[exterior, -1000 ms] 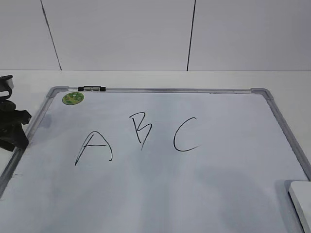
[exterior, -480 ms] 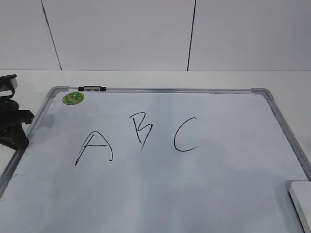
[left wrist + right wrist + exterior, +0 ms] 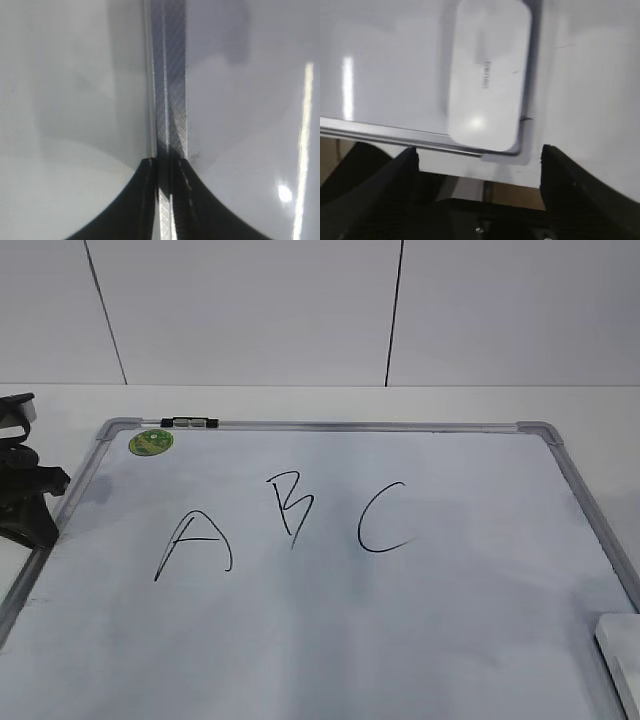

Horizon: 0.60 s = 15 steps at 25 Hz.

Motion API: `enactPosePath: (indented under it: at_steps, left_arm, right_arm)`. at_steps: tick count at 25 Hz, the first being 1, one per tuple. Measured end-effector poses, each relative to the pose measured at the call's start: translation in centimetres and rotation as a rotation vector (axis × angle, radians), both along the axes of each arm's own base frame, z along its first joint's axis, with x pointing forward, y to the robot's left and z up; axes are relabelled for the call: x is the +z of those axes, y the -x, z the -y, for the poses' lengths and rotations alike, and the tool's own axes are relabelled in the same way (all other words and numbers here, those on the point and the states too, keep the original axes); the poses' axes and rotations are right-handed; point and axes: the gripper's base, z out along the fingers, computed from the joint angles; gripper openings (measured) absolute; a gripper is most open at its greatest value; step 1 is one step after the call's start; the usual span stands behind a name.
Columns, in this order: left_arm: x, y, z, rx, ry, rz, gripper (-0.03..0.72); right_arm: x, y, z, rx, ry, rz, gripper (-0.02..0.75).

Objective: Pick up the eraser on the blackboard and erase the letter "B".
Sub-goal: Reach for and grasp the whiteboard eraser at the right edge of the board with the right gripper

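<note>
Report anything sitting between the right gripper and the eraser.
Nothing visible does. The right gripper hangs open above the eraser, which lies alone in a corner of the blackboard, with only bare surface between them.

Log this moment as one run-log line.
phase: approach | right gripper: open above eraser, no contact | left gripper: idle over blackboard frame | letter "B": intact

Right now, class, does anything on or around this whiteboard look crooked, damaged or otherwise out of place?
Nothing is damaged or spilled. The only small oddity is the letter B: it is slanted. The eraser lies flat in the corner of the board, and the marker rests along the top frame.
</note>
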Motion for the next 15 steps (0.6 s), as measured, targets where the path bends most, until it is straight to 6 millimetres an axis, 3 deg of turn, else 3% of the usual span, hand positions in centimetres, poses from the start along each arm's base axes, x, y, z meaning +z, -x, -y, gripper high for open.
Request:
enactPosePath:
  at_steps: [4,15]
  left_arm:
    - [0.0,0.0,0.0,0.000,0.000,0.000,0.073]
    - [0.0,0.0,0.0,-0.002,0.000,0.000,0.071]
  right_arm:
    - [-0.5,-1.4,-1.0,0.011,-0.104,0.001,0.594]
    - [-1.6,-3.3,-0.2,-0.012,-0.017,0.019,0.594]
